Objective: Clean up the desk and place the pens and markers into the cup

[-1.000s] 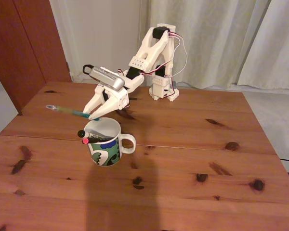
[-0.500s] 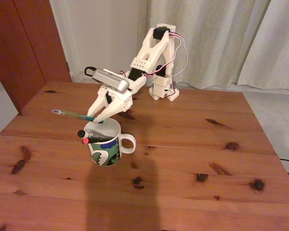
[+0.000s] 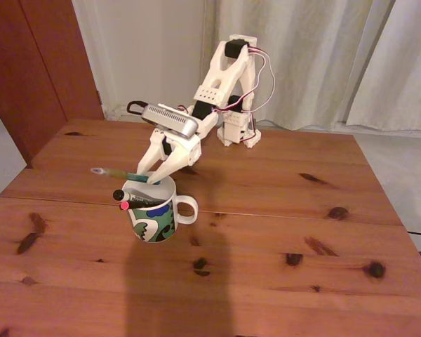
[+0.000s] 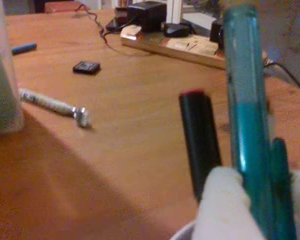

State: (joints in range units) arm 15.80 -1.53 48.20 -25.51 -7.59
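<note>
Two pens (image 3: 128, 201) already sit in the cup (image 3: 154, 210). Fingers (image 3: 150, 180) clamped on the teal pen (image 3: 116, 173), tilted over the rim; last one left.

The counter (image 3: 281, 232) is reddish-brown pine with dark knots. On it stands a white cup (image 3: 153, 208) banded green, blue and black around its lower half. Above the cup's rim, the white tool (image 3: 152, 180) holds a translucent teal pen (image 3: 118, 172); a black cap (image 3: 118, 194) and a pink end (image 3: 124, 206) show at the rim.
</note>
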